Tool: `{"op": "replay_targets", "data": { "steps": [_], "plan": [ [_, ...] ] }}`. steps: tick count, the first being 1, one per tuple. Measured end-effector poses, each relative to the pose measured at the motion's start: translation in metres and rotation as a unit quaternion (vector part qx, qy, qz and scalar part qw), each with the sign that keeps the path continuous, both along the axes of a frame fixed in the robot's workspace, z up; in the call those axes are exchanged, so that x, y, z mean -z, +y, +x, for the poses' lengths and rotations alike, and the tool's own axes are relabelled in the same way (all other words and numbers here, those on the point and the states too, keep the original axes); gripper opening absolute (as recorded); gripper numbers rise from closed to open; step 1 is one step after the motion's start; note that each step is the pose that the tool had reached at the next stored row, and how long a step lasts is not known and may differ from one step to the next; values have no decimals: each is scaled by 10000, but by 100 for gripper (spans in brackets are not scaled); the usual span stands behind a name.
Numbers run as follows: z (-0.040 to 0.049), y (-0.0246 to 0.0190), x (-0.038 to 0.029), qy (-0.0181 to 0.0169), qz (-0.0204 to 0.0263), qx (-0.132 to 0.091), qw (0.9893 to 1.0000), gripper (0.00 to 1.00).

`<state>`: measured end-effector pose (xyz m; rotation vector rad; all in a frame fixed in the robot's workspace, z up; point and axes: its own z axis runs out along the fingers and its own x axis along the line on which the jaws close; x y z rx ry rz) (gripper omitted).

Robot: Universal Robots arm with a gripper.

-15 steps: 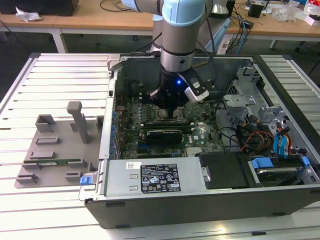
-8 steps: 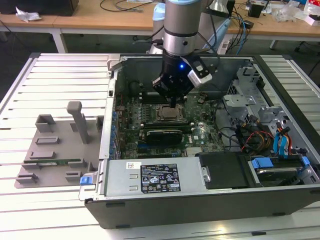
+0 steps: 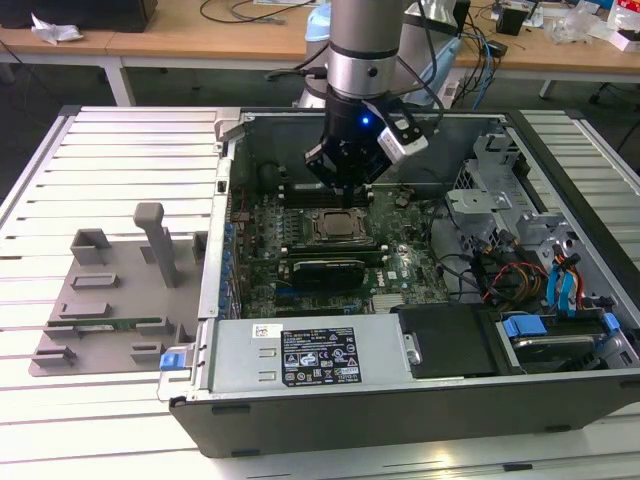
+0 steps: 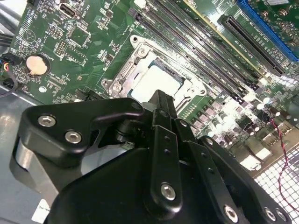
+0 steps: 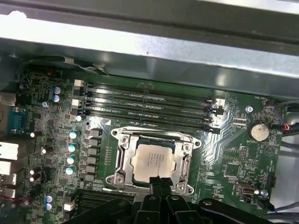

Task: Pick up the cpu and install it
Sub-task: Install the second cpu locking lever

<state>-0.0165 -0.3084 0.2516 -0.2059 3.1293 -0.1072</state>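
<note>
The cpu lies flat in the metal socket frame on the green motherboard, inside the open computer case. Its pale silvery top shows in both wrist views, with the frame around it. My gripper hangs just above the socket, toward the case's back wall. In the first wrist view its black fingertips sit close together over the cpu's near edge, with nothing between them. The second wrist view has the same tip covering part of the chip.
Black memory slots run beside the socket. A power supply box lines the case's front, and cables and drive bays stand at the exterior view's right. A grey fixture with a green memory stick sits outside, on the left.
</note>
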Motion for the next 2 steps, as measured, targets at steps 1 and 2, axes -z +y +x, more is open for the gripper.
{"op": "replay_targets", "data": {
  "steps": [1, 2],
  "plan": [
    [0, 0, 0, 0, 0, 0, 10000, 11],
    [0, 0, 0, 0, 0, 0, 10000, 11]
  ]
}}
